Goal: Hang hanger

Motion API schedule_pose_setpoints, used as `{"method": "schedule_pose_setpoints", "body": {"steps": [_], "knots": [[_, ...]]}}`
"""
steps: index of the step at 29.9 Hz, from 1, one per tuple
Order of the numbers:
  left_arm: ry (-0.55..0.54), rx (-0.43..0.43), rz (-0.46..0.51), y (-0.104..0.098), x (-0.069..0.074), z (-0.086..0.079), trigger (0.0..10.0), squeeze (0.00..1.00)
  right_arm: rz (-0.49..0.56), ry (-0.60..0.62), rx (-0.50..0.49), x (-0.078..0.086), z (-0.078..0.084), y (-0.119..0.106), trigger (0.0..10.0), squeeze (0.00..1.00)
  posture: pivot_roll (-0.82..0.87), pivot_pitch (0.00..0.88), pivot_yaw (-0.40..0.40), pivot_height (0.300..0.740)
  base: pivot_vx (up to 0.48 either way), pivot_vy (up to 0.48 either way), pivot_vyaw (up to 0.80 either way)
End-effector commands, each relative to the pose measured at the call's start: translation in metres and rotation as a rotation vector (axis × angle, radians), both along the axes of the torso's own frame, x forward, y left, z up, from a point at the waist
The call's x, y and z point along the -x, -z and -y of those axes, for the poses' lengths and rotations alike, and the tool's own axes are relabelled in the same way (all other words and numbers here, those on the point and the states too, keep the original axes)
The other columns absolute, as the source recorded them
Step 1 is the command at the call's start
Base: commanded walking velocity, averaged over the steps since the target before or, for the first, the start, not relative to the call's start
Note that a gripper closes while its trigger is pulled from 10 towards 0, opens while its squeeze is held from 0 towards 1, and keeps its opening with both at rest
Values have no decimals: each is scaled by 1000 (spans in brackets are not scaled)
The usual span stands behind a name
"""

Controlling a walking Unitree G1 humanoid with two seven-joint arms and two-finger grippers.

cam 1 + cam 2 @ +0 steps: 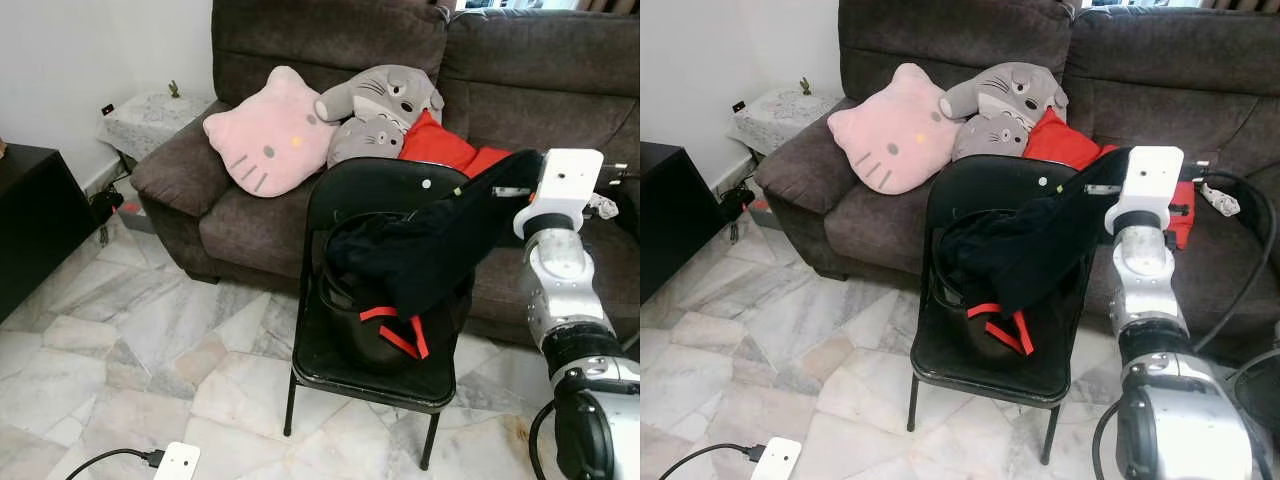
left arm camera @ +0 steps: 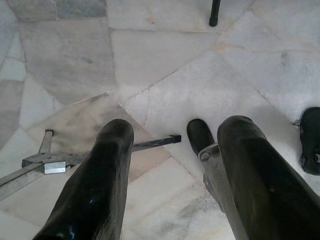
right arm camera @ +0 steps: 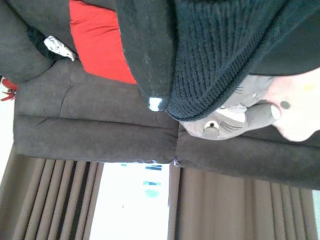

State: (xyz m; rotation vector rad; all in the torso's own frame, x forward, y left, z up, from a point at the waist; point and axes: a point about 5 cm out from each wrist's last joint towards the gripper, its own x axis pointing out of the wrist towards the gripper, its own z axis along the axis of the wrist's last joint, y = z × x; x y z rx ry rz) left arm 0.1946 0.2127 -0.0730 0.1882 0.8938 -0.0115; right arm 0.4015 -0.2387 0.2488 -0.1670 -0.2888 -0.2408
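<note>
Chair: we saw a black folding chair (image 1: 345, 200) standing on the marble floor (image 1: 120, 350) in front of the brown sofa (image 1: 330, 40).
Garment: a black knitted garment (image 1: 420, 255) with red straps lay partly in a black bucket on the chair seat, one end drawn up toward our right arm (image 1: 560, 260).
Hanger: we could not make out a hanger anywhere; if one sat inside the garment, the cloth hid it.
Right gripper: our right arm reached forward to the chair's right side, and the garment covered the place where its fingers would be. In the right wrist view the black knit (image 3: 220, 55) pressed close against the camera, so we could not tell whether the fingers were spread or clenched.
Left gripper: the left gripper (image 2: 172, 150) hung low over the floor tiles, its two black fingers (image 2: 100, 185) spread apart with nothing between them; a metal stand foot (image 2: 50, 162) lay on the tiles below.
Sofa: we saw a pink cat cushion (image 1: 265, 135), a grey plush toy (image 1: 385, 100) and a red cushion (image 1: 440, 145) resting on it.
Floor: the white housing of our left gripper, with its black cable, showed over it near the lower edge.
</note>
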Motion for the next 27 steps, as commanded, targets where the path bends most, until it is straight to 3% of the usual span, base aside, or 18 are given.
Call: {"method": "schedule_pose_setpoints", "body": {"steps": [1, 6, 8, 12, 18, 21, 22, 24, 26, 27], "knots": [[-16, -4, -33, 3, 6, -2, 10000, 0, 46, 22, -3, -1, 7, -22, 0, 0, -154, 41, 32, 740, 0, 0, 0], [-18, -6, -32, 3, 6, -2, 10000, 0, 112, 68, 12, 0, 19, -55, 0, 0, -157, 36, 33, 740, 0, 0, 0], [-18, -6, -32, 3, 6, -2, 10000, 0, 118, 67, 14, 0, 20, -58, 0, 0, -158, 35, 33, 740, 0, 0, 0], [-18, -8, -32, 3, 5, -3, 10000, 0, 185, 65, 49, 3, 22, -86, 0, 0, -164, 34, 36, 740, 0, 0, 0], [-17, -8, -32, 3, 5, -4, 10000, 0, 348, 98, 76, 15, 29, -134, 0, 0, -173, 36, 42, 740, 0, 0, 0], [-14, -9, -34, 3, 6, -4, 10000, 0, 511, 139, 83, 33, 37, -173, 0, 0, -180, 37, 45, 740, 0, 0, 0], [-14, -9, -34, 3, 6, -4, 10000, 0, 511, 139, 83, 33, 37, -173, 0, 0, -180, 37, 45, 740, 0, 0, 0], [-12, -9, -35, 3, 6, -3, 10000, 0, 692, 176, 93, 58, 42, -211, 0, 0, -182, 41, 45, 740, 0, 0, 0], [-12, -9, -35, 3, 6, -3, 10000, 0, 731, 183, 97, 64, 43, -218, 0, 0, -182, 41, 45, 740, 0, 0, 0], [-11, -10, -36, 3, 7, -3, 10000, 0, 915, 183, 144, 95, 35, -251, 0, 0, -190, 47, 51, 740, 0, 0, 0]]}}
